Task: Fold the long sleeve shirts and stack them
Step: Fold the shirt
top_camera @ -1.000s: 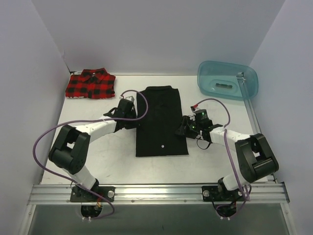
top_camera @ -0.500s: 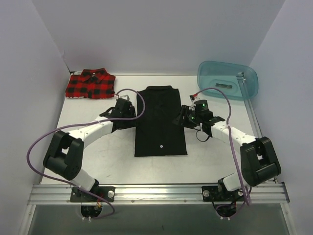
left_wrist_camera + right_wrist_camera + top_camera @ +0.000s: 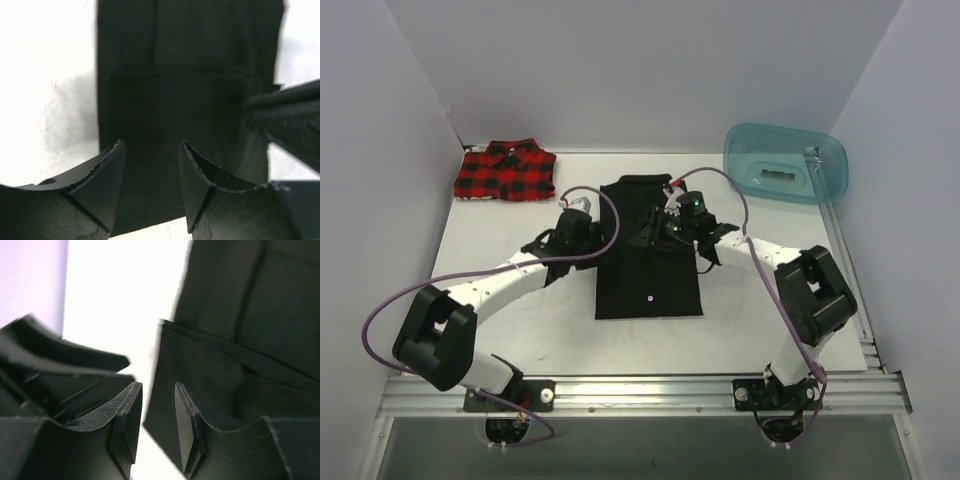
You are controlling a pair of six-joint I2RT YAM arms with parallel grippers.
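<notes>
The black shirt point(image 3: 650, 270) lies folded into a tall rectangle at the middle of the white table point(image 3: 760, 300), collar toward the top of the frame and one small white button showing near its lower end. The red-and-black plaid shirt point(image 3: 506, 172) sits folded in the upper left corner of the table, well apart from the black one. A translucent teal tub point(image 3: 785, 163) stands at the upper right.

The left gripper point(image 3: 588, 236) hangs at the black shirt's left edge, about halfway up. In the left wrist view its fingers point(image 3: 102, 185) are spread, with nothing between them and only dark cloth point(image 3: 190, 75) beyond the gap.

The right gripper point(image 3: 658, 232) reaches in from the right and sits over the upper half of the black shirt, near the left gripper. In the right wrist view its fingers point(image 3: 187, 425) stand a narrow gap apart and hold nothing. A folded edge of the black shirt point(image 3: 235, 355) runs just beside them, with bright table to the left.
</notes>
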